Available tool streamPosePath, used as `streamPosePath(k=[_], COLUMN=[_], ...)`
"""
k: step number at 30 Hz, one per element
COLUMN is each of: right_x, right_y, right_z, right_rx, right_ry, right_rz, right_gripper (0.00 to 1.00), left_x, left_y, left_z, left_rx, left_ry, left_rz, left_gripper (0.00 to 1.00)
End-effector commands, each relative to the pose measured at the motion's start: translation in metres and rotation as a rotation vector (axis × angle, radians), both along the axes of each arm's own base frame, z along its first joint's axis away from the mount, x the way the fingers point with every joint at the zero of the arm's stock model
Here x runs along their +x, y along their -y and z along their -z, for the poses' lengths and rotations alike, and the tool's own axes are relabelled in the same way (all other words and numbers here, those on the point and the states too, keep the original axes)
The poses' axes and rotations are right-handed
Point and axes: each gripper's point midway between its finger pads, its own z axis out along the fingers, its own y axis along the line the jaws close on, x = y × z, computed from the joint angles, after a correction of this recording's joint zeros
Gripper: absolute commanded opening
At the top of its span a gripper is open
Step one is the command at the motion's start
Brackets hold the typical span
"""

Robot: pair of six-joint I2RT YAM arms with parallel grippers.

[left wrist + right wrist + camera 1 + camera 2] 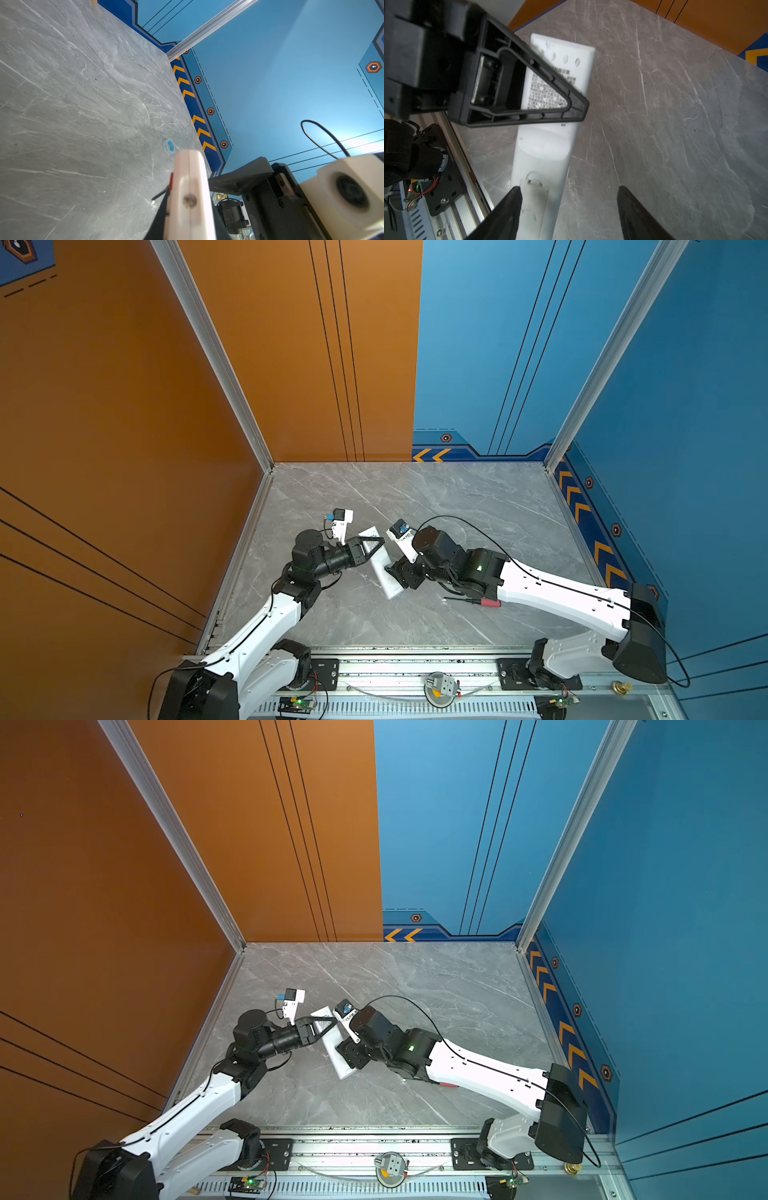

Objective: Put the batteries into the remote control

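found left hand shut flat across face and back of remote control, at the end opposite the battery cover; back turned up, slanted above mid desk. found right hand spread wide, straddling the cover end, gripping nothing. judged light, rigid, slick; best pinched by long edges. batteries not sighted. noted screwdriver partly under right arm, clear of the work.

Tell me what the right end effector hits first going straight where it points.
Probably the long slim white remote control, at its battery-cover end; depth unclear, possibly the grey marble-look tabletop beside it.
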Motion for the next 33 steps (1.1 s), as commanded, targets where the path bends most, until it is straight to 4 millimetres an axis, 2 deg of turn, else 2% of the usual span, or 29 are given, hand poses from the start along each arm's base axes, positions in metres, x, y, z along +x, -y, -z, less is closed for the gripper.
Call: streamPosePath(k=[1,12,20,24,33], right_x=[-0.001,-0.008,-0.009,-0.01,-0.013], right_y=[0.008,0.015,0.019,0.017,0.008], right_z=[-0.021,-0.024,-0.017,-0.01,0.009], right_rx=[0.021,0.034,0.038,0.046,0.049], right_ry=[0.022,0.015,-0.004,-0.025,-0.095], right_rz=[0.027,0.033,0.061,0.076,0.08], right_gripper=[0.74,0.8,0.94,1.0,1.0], left_x=[0.007,0.008,0.012,0.014,0.015], left_y=[-0.007,-0.01,-0.013,-0.017,-0.028], left_z=[-0.019,-0.022,-0.019,-0.008,0.02], left_rx=[0.004,-0.001,0.024,0.07,0.202], left_ry=[0.047,0.046,0.022,-0.02,-0.145], left_rz=[-0.047,-0.07,-0.095,-0.119,-0.171], left_gripper=[0.0,0.0,0.0,0.0,0.0])
